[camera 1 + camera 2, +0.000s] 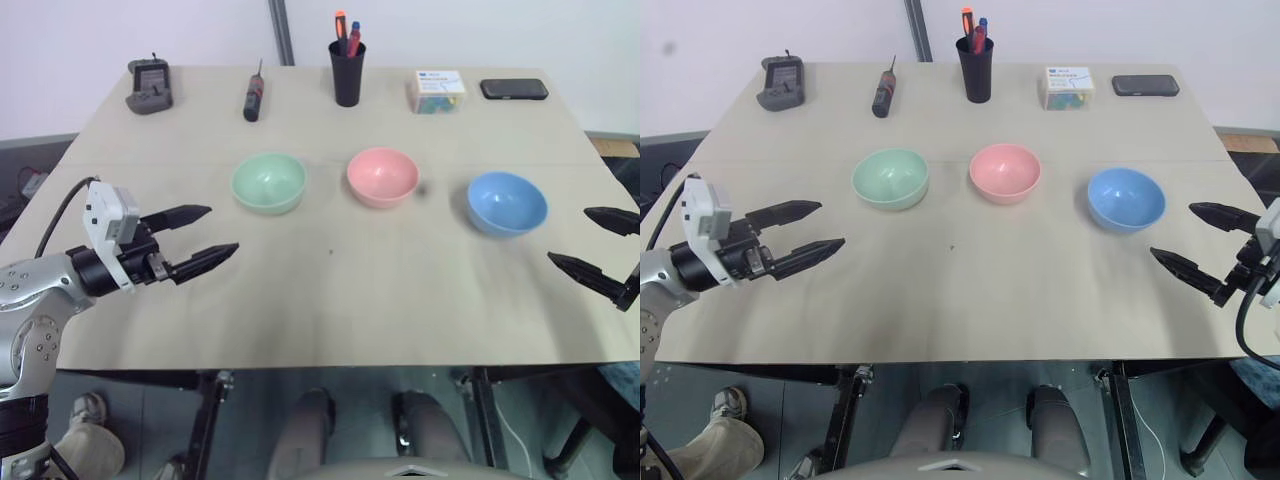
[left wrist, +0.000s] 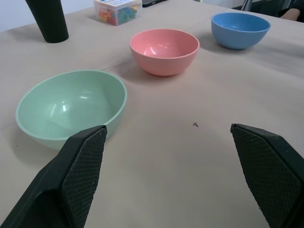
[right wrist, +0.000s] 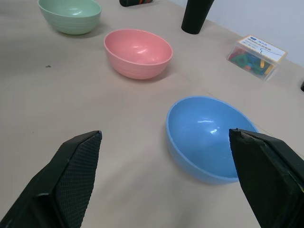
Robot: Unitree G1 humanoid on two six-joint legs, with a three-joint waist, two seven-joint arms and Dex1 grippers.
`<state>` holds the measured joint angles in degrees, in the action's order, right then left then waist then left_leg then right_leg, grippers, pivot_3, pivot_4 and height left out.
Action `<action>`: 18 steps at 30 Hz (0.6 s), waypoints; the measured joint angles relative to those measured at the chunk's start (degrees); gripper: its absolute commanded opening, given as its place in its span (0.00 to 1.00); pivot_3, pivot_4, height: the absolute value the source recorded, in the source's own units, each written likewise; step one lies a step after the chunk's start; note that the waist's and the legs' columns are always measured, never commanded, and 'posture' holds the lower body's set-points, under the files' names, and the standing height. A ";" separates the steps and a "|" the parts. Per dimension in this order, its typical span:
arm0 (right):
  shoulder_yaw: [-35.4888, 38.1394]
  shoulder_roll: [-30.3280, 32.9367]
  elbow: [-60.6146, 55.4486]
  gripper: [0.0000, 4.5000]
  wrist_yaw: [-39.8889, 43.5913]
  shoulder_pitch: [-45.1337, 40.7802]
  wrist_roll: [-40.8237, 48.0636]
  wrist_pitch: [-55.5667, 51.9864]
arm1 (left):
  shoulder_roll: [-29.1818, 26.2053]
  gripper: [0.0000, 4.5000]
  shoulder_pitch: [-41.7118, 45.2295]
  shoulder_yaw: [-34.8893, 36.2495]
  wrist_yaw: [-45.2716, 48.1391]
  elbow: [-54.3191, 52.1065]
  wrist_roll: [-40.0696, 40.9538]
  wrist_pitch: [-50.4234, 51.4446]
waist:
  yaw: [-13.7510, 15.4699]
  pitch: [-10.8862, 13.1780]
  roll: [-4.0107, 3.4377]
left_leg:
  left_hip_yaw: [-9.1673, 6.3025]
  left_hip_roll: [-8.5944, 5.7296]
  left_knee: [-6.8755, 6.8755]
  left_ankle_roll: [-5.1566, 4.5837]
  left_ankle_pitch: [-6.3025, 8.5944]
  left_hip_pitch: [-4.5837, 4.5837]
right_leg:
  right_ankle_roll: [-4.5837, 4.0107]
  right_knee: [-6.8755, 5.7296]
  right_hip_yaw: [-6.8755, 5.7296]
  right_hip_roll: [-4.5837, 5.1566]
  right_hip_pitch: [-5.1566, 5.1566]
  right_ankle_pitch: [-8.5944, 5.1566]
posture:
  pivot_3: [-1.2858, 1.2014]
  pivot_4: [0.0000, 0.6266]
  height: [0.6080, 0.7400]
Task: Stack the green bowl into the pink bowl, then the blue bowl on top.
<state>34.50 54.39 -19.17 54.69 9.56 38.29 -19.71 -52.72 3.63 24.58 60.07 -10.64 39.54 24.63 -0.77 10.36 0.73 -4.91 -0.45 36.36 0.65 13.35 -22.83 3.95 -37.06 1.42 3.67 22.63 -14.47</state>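
Three bowls stand apart in a row across the middle of the table. The green bowl (image 1: 268, 182) is on the left, the pink bowl (image 1: 382, 176) in the centre, the blue bowl (image 1: 507, 203) on the right. All three sit upright and hold nothing. My left gripper (image 1: 205, 232) hovers open over the table's left part, nearer than the green bowl and to its left, fingers pointing toward the middle. My right gripper (image 1: 593, 243) is open at the right edge, just right of the blue bowl and a little nearer. Neither gripper touches a bowl.
Along the far edge of the table (image 1: 330, 300) lie a grey device (image 1: 149, 86), a screwdriver (image 1: 254, 96), a black pen cup (image 1: 347, 68), a clear box of coloured bits (image 1: 437, 91) and a black phone (image 1: 513, 89). A person's shoe (image 1: 88, 408) shows under the left side.
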 measured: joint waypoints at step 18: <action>-18.48 -6.07 1.01 1.00 -5.78 -17.99 -12.05 4.43 | 5.39 0.98 4.55 -3.32 -3.72 -3.21 0.92 1.42 | -0.21 0.00 0.02 | 0.07 0.01 0.09 0.01 -0.01 0.06 | 0.01 -0.18 0.07 -0.02 0.03 0.01 | 0.52 0.24 1.00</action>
<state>16.02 48.33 -18.16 48.90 -8.43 26.24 -15.28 -47.33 8.18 21.26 56.35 -13.85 40.46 26.04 -0.98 10.36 0.74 -4.84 -0.44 36.45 0.66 13.34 -22.76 3.96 -37.24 1.49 3.65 22.66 -14.46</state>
